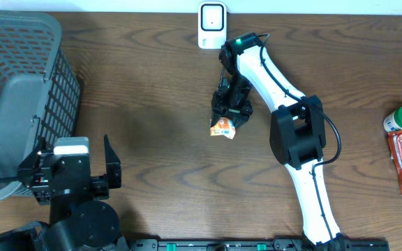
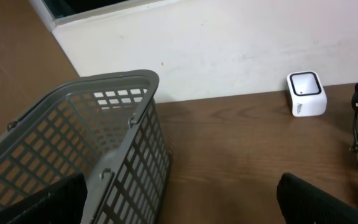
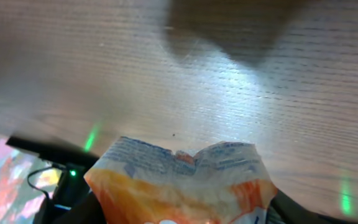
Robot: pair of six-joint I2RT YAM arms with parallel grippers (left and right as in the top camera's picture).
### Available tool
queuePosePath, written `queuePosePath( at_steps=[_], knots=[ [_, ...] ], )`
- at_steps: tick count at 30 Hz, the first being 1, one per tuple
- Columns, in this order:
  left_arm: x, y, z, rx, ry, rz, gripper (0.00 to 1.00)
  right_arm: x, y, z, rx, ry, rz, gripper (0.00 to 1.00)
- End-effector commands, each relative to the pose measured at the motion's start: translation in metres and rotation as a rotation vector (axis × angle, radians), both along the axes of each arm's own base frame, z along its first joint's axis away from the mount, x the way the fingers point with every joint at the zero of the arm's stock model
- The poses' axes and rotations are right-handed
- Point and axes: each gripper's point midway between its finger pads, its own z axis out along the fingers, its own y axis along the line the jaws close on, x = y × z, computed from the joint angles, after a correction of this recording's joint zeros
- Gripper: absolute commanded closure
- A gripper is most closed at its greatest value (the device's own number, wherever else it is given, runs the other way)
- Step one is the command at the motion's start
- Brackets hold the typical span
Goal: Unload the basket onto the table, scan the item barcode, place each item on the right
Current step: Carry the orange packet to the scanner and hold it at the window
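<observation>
The right tool [image 1: 227, 117] hangs over the middle of the tabletop [image 1: 145, 77], pinching an orange-and-white snack packet [image 1: 222, 127] by its upper edge, so the rest of the bag dangles below the fingers. From the wrist camera the crimped top of the packet fills the lower view with wood grain beyond it, so it looks lifted clear rather than lying flat. The small white scanner [image 1: 212, 26] stands at the far edge, near the packet but not touching it, with its window facing the arm. I take it the bag is held this way so a printed side can be turned toward that window. I can't make out a barcode on any visible face.

The left tool [image 1: 73, 148] sits high at the near edge with its fingers spread wide, gripping nothing. It is just beside the grey basket [image 1: 19, 84], probably to stay out of the way.
</observation>
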Motion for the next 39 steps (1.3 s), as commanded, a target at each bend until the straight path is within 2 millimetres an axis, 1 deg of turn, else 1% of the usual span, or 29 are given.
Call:
queuePosePath(
  at_steps=[1, 4, 14, 17, 20, 22, 25, 27, 30, 31, 33, 36, 39],
  knots=[
    [-0.001, 0.002, 0.001, -0.006, -0.005, 0.009, 0.02, 0.005, 0.008, 0.028, 0.074, -0.07, 0.019, 0.45],
    [-0.001, 0.002, 0.001, -0.006, -0.005, 0.009, 0.02, 0.005, 0.009, 0.031, 0.078, -0.079, 0.021, 0.45],
    [-0.001, 0.002, 0.001, -0.006, -0.005, 0.009, 0.02, 0.004, 0.011, 0.032, 0.081, -0.078, 0.022, 0.46],
    [-0.001, 0.002, 0.001, -0.006, -0.005, 0.009, 0.02, 0.013, 0.012, 0.027, 0.083, -0.126, 0.03, 0.44],
    [-0.001, 0.002, 0.001, -0.006, -0.005, 0.009, 0.02, 0.034, 0.021, 0.022, 0.112, -0.214, 0.017, 0.42],
    [-0.001, 0.002, 0.001, -0.006, -0.005, 0.009, 0.02, 0.051, 0.028, 0.02, 0.136, -0.282, -0.004, 0.41],
    [-0.001, 0.002, 0.001, -0.006, -0.005, 0.009, 0.02, 0.081, 0.037, 0.023, 0.169, -0.402, -0.035, 0.4],
    [-0.001, 0.002, 0.001, -0.006, -0.005, 0.009, 0.02, 0.105, 0.039, 0.028, 0.165, -0.504, -0.054, 0.41],
    [-0.001, 0.002, 0.001, -0.006, -0.005, 0.009, 0.02, 0.146, 0.031, 0.039, 0.088, -0.69, -0.072, 0.43],
    [-0.001, 0.002, 0.001, -0.006, -0.005, 0.009, 0.02, 0.162, 0.026, 0.046, 0.048, -0.77, -0.079, 0.43],
    [-0.001, 0.002, 0.001, -0.006, -0.005, 0.009, 0.02, 0.187, 0.018, 0.057, -0.024, -0.898, -0.09, 0.44],
    [-0.001, 0.002, 0.001, -0.006, -0.005, 0.009, 0.02, 0.221, 0.005, 0.074, -0.129, -1.068, -0.121, 0.41],
    [-0.001, 0.002, 0.001, -0.006, -0.005, 0.009, 0.02, 0.247, -0.006, 0.089, -0.204, -1.205, -0.151, 0.4]
  ],
)
